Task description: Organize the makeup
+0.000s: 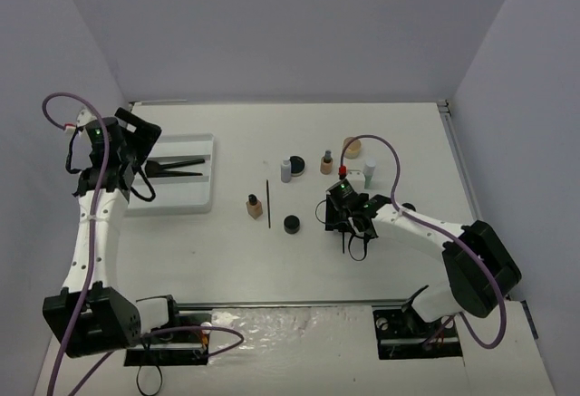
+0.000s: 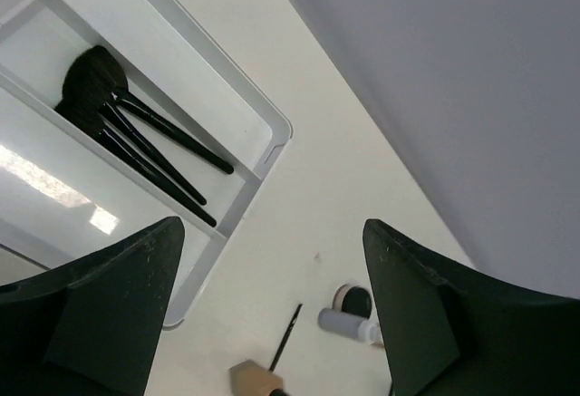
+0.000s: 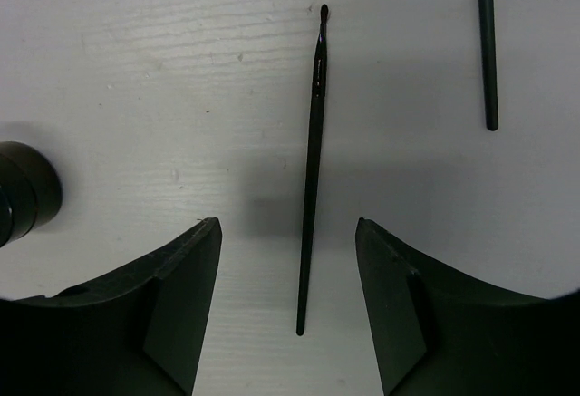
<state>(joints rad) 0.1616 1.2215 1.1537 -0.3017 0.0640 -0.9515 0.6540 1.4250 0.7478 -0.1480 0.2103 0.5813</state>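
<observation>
Top view: heads of the brushes (image 1: 181,163) in the tray (image 1: 195,198) show just right of the left gripper (image 1: 138,159), which covers the tray's left end. Well right of the tray, the right gripper (image 1: 349,224) hides all but the near end of the thin brush (image 3: 311,169) beneath it. Bottle markings are too small to read.

Left wrist view: tray (image 2: 272,133) cut by the left and top edges. Past the tray's corner:
- beige bottle (image 2: 254,381) cut by the bottom edge
- grey bottle (image 2: 344,322), far end lost behind a gripper finger (image 2: 435,314)
- round thing (image 2: 352,299) beside it, too small to tell pot from compact

Right wrist view: black pot (image 3: 23,198) cut by the left edge. Second thin stick (image 3: 488,52) cut by the top edge; pencil or brush, cannot tell. Both fingers run off the bottom.
</observation>
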